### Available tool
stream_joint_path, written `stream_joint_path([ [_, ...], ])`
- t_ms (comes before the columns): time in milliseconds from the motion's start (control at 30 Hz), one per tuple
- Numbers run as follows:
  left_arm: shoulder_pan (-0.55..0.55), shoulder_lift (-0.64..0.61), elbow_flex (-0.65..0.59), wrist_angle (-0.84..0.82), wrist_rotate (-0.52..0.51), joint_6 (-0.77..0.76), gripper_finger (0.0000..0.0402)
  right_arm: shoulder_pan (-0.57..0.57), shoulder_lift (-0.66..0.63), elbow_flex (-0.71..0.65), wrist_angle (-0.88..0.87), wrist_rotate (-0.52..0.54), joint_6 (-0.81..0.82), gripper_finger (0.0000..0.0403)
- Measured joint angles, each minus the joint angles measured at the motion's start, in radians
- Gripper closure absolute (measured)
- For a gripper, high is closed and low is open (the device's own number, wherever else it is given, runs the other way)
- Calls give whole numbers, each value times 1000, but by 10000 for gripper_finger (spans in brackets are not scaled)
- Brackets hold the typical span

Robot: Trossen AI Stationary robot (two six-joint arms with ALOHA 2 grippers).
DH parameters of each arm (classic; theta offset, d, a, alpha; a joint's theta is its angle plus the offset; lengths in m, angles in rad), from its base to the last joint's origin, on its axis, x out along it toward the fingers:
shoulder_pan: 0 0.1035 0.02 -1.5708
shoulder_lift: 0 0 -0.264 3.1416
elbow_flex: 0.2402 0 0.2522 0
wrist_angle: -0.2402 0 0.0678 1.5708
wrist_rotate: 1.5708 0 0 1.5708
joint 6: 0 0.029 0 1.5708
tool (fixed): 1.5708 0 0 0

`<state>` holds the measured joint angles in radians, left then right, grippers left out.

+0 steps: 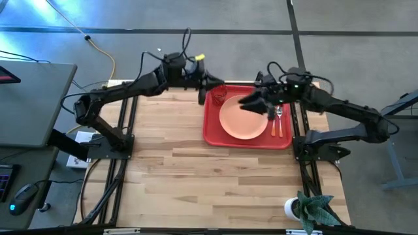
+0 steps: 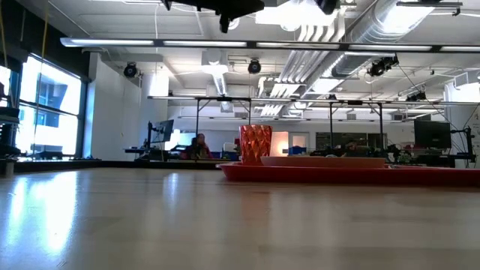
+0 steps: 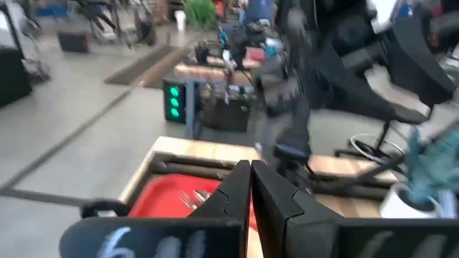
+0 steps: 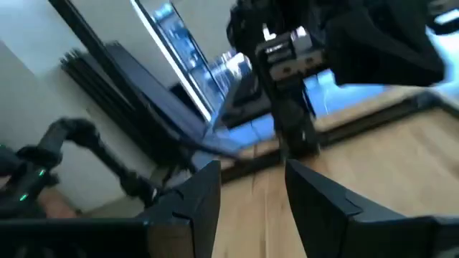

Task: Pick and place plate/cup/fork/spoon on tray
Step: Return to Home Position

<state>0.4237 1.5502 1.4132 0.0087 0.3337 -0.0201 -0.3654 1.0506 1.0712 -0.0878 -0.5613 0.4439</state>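
sitting on the red tray [image 1: 210, 134] at the bench's [image 1: 196, 183] far side are all four pieces: the peach plate [image 1: 241, 122] lying flat in the middle, the faceted translucent cup [image 1: 217, 98] standing upright at the far-left corner, and the fork [image 1: 274, 122] and spoon [image 1: 281, 123] lying side by side just right of the plate, orange handles pointing toward the near edge. judging by that, the placing is looking done. the left pincer [image 1: 202, 83] is hanging above the tray's far-left corner near the cup, its fingers [image 3: 269, 193] pressed together and holding nothing. the right pincer [image 1: 251, 103] is hovering over the plate's far rim, its fingers [image 4: 315, 197] spread and empty. the tray's low rim is keeping the smooth pieces together. a potted plant [image 1: 313, 209] is standing at the bench's near-right corner.
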Motion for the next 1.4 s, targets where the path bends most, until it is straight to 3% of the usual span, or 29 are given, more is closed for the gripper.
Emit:
stream_joint_path([
  [100,-6,-38,-44,-19,-2,-14,400,43,-90,47,-223,81,-81,254],
  [200,21,-101,-111,25,-5,-12,400,86,-220,49,-392,274,-197,254],
  [267,53,-142,-190,109,-6,-50,401,108,-320,11,-429,411,-225,254],
  [333,75,-174,-301,222,-1,-120,401,121,-426,-57,-413,477,-211,254],
  [500,52,-249,-550,577,116,-267,401,133,-654,-243,-309,485,-19,254],
  [600,14,-260,-606,625,116,-270,400,132,-728,-347,-294,442,75,254],
  [767,-21,-265,-639,624,146,-237,397,133,-753,-453,-269,366,-15,258],
  [900,-39,-287,-692,632,233,-176,401,143,-727,-488,-230,350,-129,311],
  [1033,-42,-377,-801,640,192,-149,401,168,-732,-485,-229,349,-219,391],
  [1233,37,-534,-942,635,42,-95,401,192,-834,-472,-229,389,-358,400],
  [1400,76,-578,-1006,633,41,-125,399,189,-904,-472,-290,582,-396,391],
])
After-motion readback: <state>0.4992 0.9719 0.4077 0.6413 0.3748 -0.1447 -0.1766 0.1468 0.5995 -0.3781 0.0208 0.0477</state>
